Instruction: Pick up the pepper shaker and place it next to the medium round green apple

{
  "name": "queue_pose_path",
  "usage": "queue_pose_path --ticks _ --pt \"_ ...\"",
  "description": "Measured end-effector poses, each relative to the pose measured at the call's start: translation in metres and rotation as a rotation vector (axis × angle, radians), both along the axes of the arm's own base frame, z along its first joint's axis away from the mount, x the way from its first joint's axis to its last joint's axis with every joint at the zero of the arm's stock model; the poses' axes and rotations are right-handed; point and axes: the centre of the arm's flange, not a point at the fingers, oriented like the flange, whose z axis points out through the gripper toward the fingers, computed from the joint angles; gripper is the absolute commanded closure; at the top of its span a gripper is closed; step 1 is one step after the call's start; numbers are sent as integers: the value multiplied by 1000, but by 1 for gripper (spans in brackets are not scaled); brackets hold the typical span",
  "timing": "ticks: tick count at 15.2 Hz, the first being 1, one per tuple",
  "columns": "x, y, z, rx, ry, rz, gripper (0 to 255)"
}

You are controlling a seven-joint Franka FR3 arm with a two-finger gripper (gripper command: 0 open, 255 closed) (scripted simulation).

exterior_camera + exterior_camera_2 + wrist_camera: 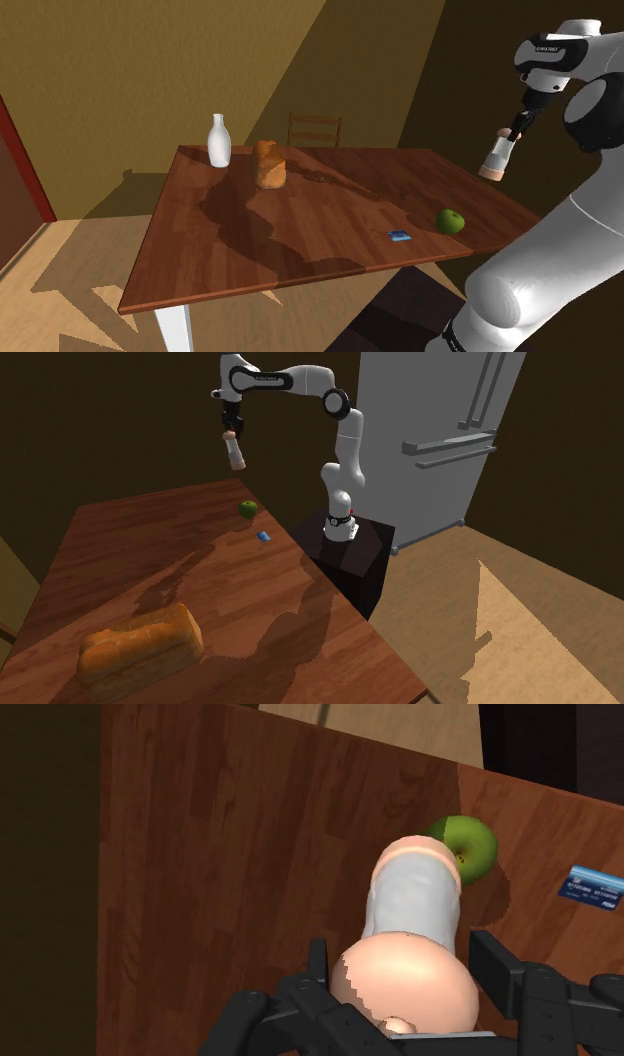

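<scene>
The pepper shaker (497, 158) is whitish with pinkish ends, and my gripper (515, 128) is shut on it, holding it tilted in the air above the table's edge. In the second exterior view the shaker (234, 452) hangs from the gripper (230, 427), high above the green apple (247, 508). The apple (451, 221) rests on the wooden table (300, 230) near the corner closest to the stand. Seen from the wrist, the shaker (415, 904) is clasped between both fingers of the gripper (405, 966), and the apple (478, 849) lies just beyond the shaker's far end.
A small blue card (401, 237) lies on the table close to the apple. A bread loaf (269, 164) and a white bottle (219, 141) stand at the far side, with a chair (314, 130) behind. A grey fridge (450, 432) stands behind the stand (350, 552).
</scene>
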Motion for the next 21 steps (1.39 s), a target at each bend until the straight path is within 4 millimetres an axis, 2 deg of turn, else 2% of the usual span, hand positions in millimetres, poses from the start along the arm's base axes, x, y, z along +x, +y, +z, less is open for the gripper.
queue_pose_path --ticks 7,8,21 --pt "-57 -74 -2 0 2 -2 255" --pt "-59 -80 -3 -1 1 0 255" --pt "-61 -87 -68 -1 0 4 255"
